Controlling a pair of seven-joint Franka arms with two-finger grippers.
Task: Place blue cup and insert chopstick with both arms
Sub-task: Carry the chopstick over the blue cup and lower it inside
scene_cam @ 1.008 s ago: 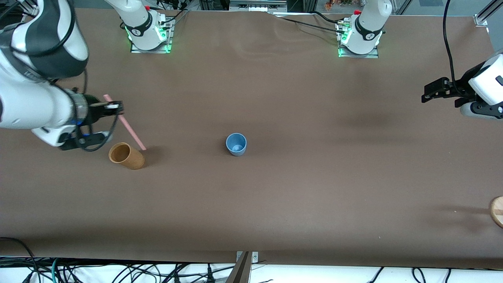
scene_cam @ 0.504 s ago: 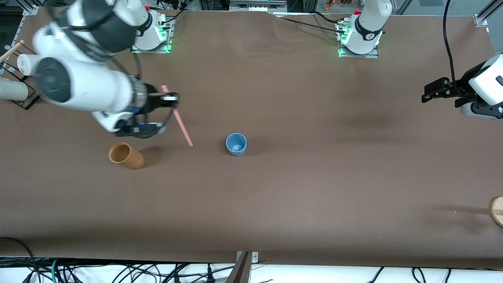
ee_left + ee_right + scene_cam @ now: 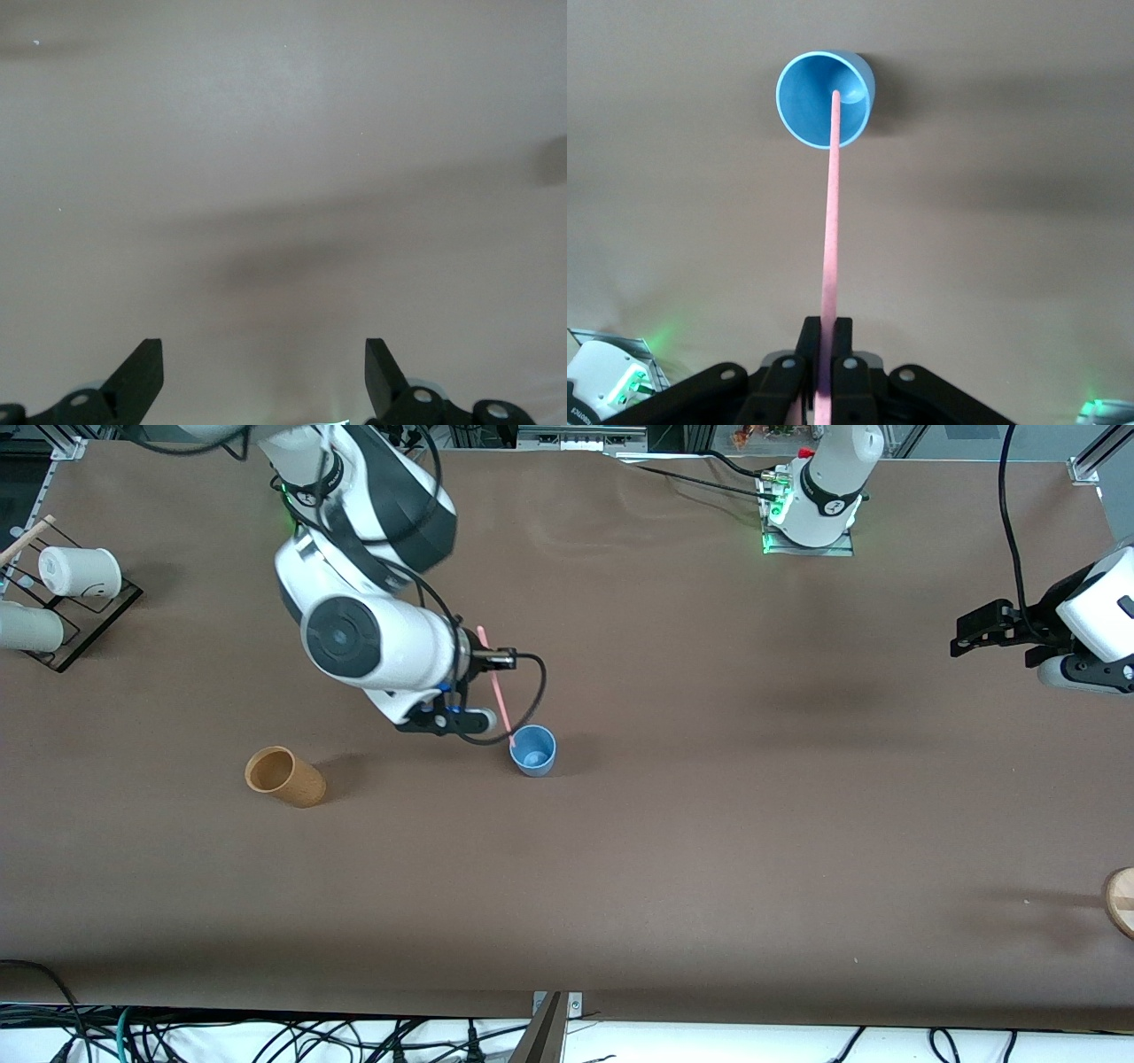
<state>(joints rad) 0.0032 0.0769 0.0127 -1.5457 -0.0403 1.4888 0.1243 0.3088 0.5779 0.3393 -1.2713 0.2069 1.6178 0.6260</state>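
Item 1, blue cup (image 3: 532, 750): I log it upright on the brown surface (image 3: 673, 841), near the middle, mouth open to the front camera. In the right wrist view the cup (image 3: 825, 98) sits straight ahead of the tool, its inside bare.

Item 2, chopstick (image 3: 494, 687): pink, thin, tilted, held in the air. Its lower tip lies at the cup's rim at about 10 o'clock in the front view. In the right wrist view the chopstick (image 3: 830, 230) runs from between the fingers out to the cup's mouth, the tip showing against the inside. I cannot tell whether the tip touches the cup.

Item 3, right tool (image 3: 496, 660): over the surface just at 11 o'clock of the blue cup in the front view, fingers (image 3: 842, 354) pinched narrow on the chopstick's upper part.

Item 4, left tool (image 3: 970, 633): waiting over the left arm's end of the surface, well apart from the cup. Its fingers (image 3: 142, 372) stand wide with only bare surface between them.

Item 5, tan cup (image 3: 285, 776): standing upright on the surface toward the right arm's end, at about 9 o'clock of the blue cup.

Item 6, white cups (image 3: 80, 571): on a black rack (image 3: 84, 633) at the right arm's end.
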